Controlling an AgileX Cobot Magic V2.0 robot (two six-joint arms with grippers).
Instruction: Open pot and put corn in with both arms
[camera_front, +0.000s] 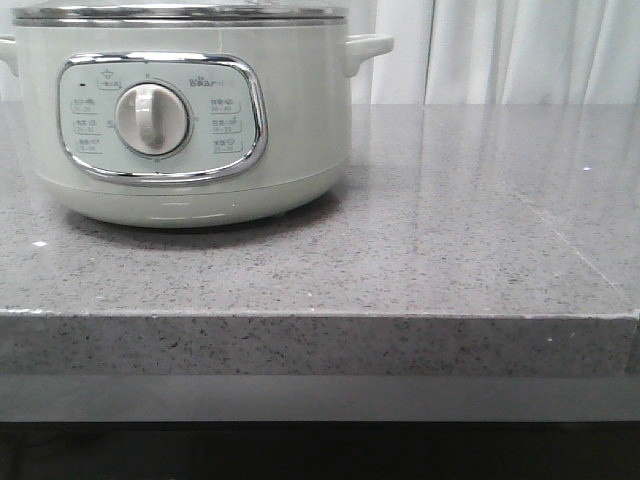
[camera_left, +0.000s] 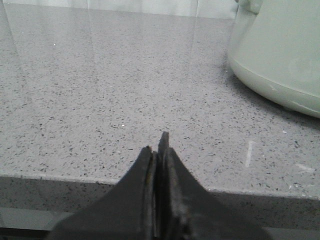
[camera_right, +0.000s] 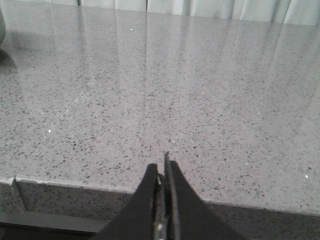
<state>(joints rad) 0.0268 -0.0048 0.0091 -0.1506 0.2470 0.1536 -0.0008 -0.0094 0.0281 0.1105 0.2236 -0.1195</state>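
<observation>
light: soft, even, bright | shadow: dark under pot (camera_front: 190, 110) | glare: pale streaks on counter (camera_front: 480, 230) | focus: wrist-view fingers (camera_left: 172, 190) blurred

A speckled grey stone counter (camera_front: 480, 250) carries the pale green pot (camera_front: 190, 110), lid on, at its left side.

The pot (camera_front: 190, 110) fills the upper left of the front view, lid on, standing on the tabletop (camera_front: 480, 230). From centre to the right edge the speckled surface lies bare, back to the curtain (camera_front: 520, 50) along the top.
</observation>
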